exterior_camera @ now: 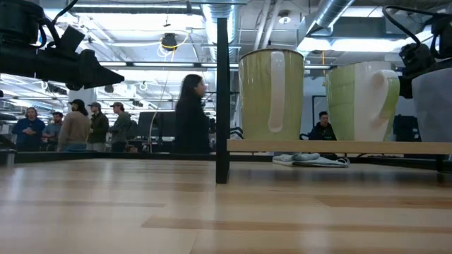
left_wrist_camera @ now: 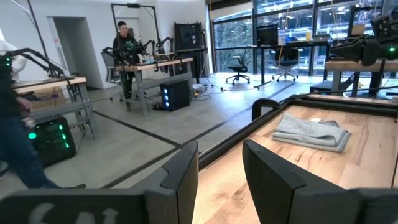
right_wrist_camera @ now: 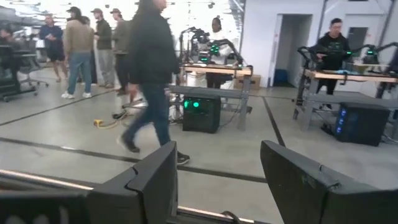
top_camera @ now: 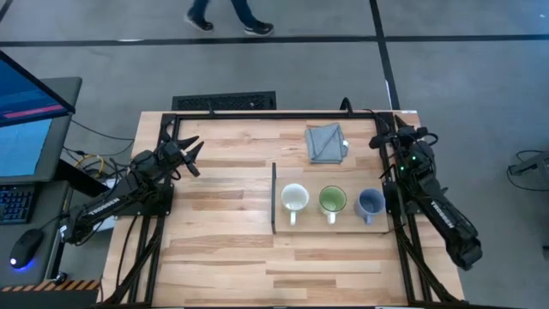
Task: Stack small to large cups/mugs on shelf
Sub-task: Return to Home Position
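Three mugs stand upright in a row on the light-wood shelf (top_camera: 339,225), handles toward the near edge: a cream-white mug (top_camera: 294,199) on the left, a white mug with green inside (top_camera: 332,201) in the middle, a blue-grey mug (top_camera: 370,202) on the right. The shelf's dark strip (top_camera: 274,197) runs along its left short edge. In the low view all three mugs (exterior_camera: 271,94) (exterior_camera: 360,101) show on the shelf (exterior_camera: 339,147). My left gripper (top_camera: 194,156) is open at the far left of the table, above it. My right gripper (top_camera: 386,137) is open at the far right, touching nothing.
A folded grey cloth (top_camera: 326,142) lies on the table behind the shelf; it also shows in the left wrist view (left_wrist_camera: 311,132). A black frame (top_camera: 257,114) runs along the table's far edge. People stand and walk in the room beyond the table.
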